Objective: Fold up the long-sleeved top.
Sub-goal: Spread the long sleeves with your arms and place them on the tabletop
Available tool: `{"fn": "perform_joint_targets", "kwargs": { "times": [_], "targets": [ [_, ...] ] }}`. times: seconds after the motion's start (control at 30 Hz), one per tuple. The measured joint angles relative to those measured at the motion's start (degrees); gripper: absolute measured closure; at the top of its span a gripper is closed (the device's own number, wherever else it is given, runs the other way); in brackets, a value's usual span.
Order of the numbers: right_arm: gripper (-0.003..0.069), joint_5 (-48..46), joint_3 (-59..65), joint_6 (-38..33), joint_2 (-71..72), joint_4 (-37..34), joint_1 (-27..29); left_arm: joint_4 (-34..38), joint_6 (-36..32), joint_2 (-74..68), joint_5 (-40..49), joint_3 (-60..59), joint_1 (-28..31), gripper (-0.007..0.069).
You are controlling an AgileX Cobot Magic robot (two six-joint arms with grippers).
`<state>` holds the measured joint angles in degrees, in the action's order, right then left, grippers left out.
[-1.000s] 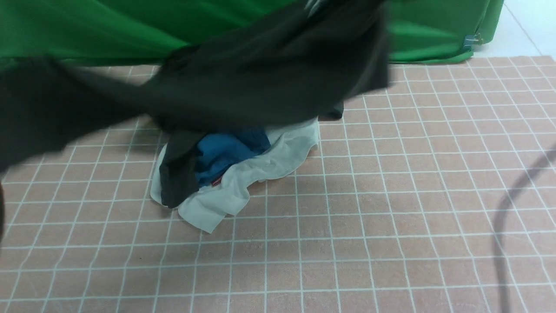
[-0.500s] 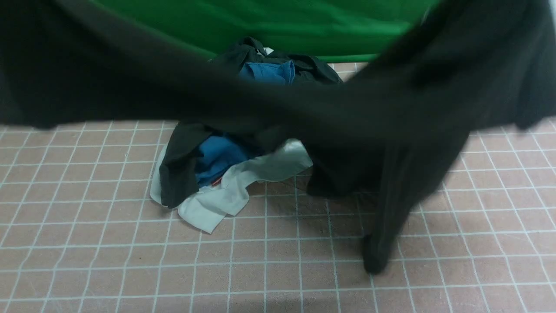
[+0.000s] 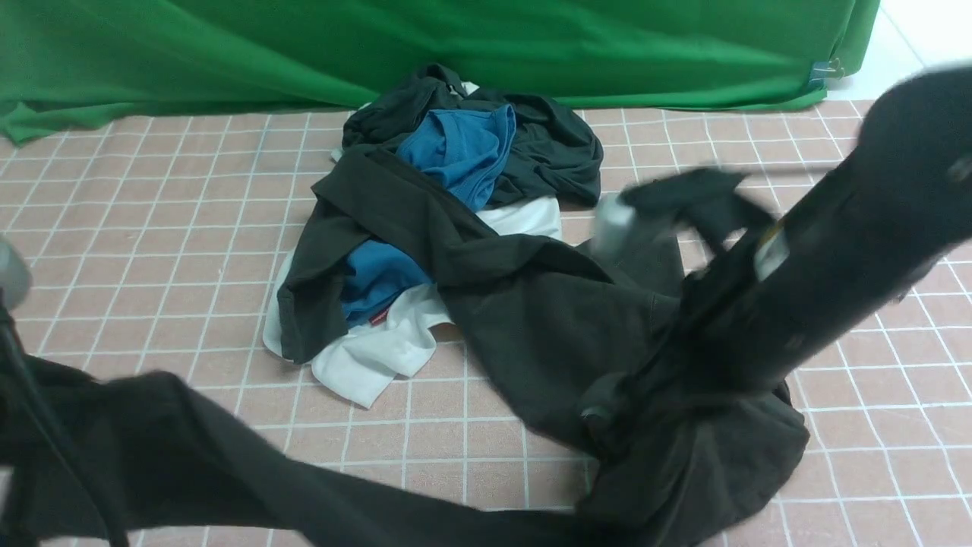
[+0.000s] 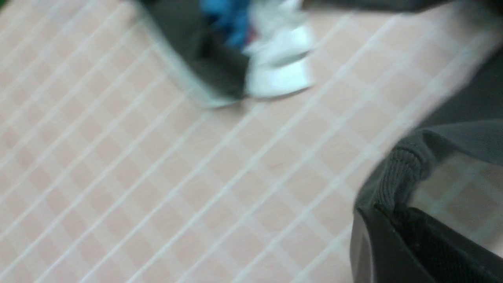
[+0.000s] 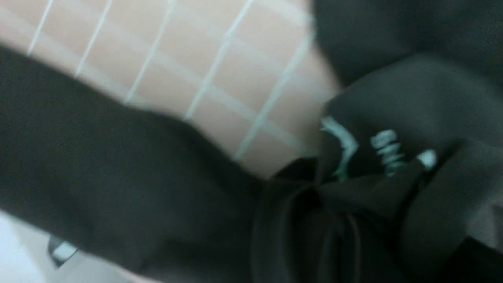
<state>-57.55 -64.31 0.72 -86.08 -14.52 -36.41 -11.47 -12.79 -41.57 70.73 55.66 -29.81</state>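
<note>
Entry: spreading step, no fold begun.

Position: the long-sleeved top (image 3: 547,319) lay bunched on the pink gridded mat (image 3: 152,190), right of centre. One stretch ran up across the clothes pile, over the blue T-shirt (image 3: 463,152) and beside the white garment (image 3: 372,357). Another stretch trailed along the near edge toward my left side.

Left gripper (image 4: 387,210): fingers closed on the top's ribbed edge (image 4: 399,173), which ran straight into the jaws. I could not tell cuff from hem.

Right gripper (image 3: 604,414): low in the heaped cloth at the end of the right arm (image 3: 820,258). Fingers hidden by fabric and blur, so I could not tell whether they were apart or gripping.

Judgement: the garment was being laid out for folding and was far from flat. The next move called for drawing it clear of the pile and tensioning it between both grippers until body and sleeves lay smooth. The risk was dragging the pile along.

Writing: pale print (image 5: 383,151) showed on the black cloth in the right wrist view, too blurred to read. The small red tag (image 3: 378,319) in the pile was illegible.
</note>
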Motion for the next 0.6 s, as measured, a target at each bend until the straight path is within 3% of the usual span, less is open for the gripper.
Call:
{"fn": "perform_joint_targets", "kwargs": {
  "times": [0.17,0.23,0.4,0.47,0.6],
  "targets": [
    [0.0160,0.89,-0.12,-0.05,0.95,0.10,-5.05,-12.04,4.48,0.81,-0.16,0.00,0.00,0.0587],
    [0.0120,1.01,-0.40,0.63,1.71,2.89,-5.26,-12.68,4.95,0.81,-0.18,0.00,0.00,0.0587],
    [0.0102,0.30,-0.57,8.00,3.58,16.53,-2.66,-8.11,4.05,0.81,-0.18,0.00,0.00,0.0587],
    [0.0099,0.36,-0.57,9.90,3.88,22.14,2.29,-3.12,1.80,0.81,-0.18,0.00,0.00,0.0587],
    [0.0100,2.55,-0.11,7.19,2.90,21.12,9.30,1.64,0.18,0.81,-0.18,0.00,0.00,0.0587]
  ]
}}
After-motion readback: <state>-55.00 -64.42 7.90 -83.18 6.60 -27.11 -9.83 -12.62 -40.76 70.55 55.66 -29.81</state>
